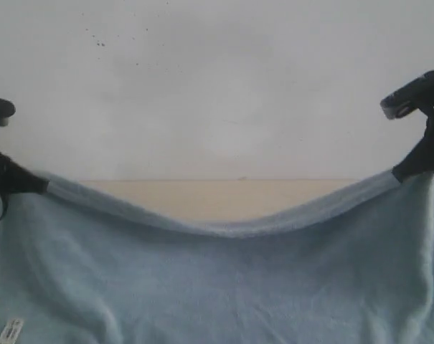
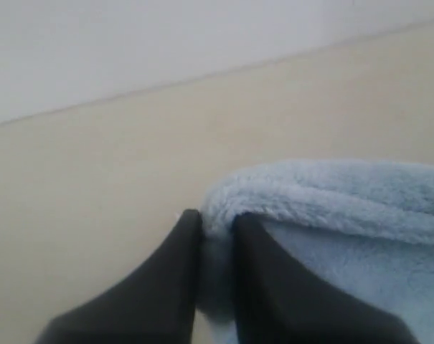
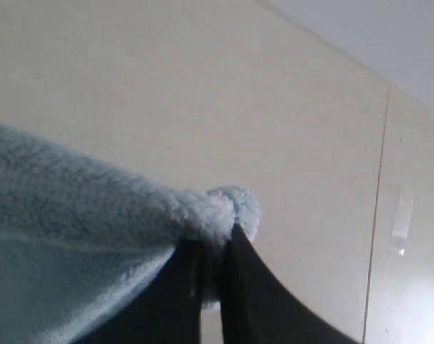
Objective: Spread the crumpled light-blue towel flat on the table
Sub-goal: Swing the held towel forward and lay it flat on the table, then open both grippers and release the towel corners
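The black left gripper (image 2: 215,218) reaches in from the left edge of the exterior view. Its fingers are pinched narrowly on one top corner of the large, fluffy, pale light-blue terry towel (image 1: 224,287). The black right gripper (image 3: 215,240) enters from the right edge, clamped on the other corner. The towel hangs between them, its hemmed top edge sagging mid-span, with a small white label (image 1: 10,331) low on the left. Behind it lies the plain beige matte table (image 1: 224,195), then a white-grey wall (image 1: 217,86) with dark specks.

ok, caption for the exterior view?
Left end effector and right end effector grip the towel corners, hem sagging over the table.
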`<action>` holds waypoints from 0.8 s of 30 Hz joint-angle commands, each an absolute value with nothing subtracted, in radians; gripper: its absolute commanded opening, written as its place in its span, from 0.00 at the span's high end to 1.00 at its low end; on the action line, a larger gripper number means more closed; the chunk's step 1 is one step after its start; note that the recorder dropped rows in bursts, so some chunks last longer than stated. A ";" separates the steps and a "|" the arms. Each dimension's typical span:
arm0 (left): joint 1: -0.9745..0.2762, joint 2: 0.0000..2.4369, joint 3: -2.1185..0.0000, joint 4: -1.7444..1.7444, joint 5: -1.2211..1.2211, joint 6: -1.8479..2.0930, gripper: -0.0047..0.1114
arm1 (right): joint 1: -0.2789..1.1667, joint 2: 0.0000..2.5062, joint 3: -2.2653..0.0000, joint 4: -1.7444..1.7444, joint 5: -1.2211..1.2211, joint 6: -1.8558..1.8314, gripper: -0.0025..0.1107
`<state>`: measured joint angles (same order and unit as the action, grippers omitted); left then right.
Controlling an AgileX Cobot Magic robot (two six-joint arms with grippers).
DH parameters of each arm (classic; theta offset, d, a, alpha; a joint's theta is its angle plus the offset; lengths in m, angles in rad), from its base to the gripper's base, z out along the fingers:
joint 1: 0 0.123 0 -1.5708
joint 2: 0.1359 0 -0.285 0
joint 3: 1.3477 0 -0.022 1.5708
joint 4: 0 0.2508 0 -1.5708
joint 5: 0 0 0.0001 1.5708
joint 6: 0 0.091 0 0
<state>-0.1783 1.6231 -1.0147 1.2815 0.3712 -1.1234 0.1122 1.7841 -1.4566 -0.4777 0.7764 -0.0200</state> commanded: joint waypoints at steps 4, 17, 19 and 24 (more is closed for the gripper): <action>-0.168 1.746 -1.180 1.139 0.257 -1.067 0.48 | 0.110 1.862 -1.689 -0.222 0.836 -0.169 0.47; -0.168 1.615 -1.029 1.054 0.340 -1.052 0.49 | 0.101 1.837 -1.665 -0.185 0.979 -0.153 0.77; -0.173 1.578 -0.943 1.054 0.333 -1.052 0.55 | 0.093 1.816 -1.617 -0.169 0.984 -0.162 0.87; -0.173 1.490 -0.761 0.997 0.303 -0.988 0.75 | 0.078 1.728 -1.389 -0.152 0.909 -0.167 0.98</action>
<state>-0.1684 1.5351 -0.8330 1.0325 0.3171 -1.0242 0.0895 1.7793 -1.4981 -0.1655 0.9417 -0.1549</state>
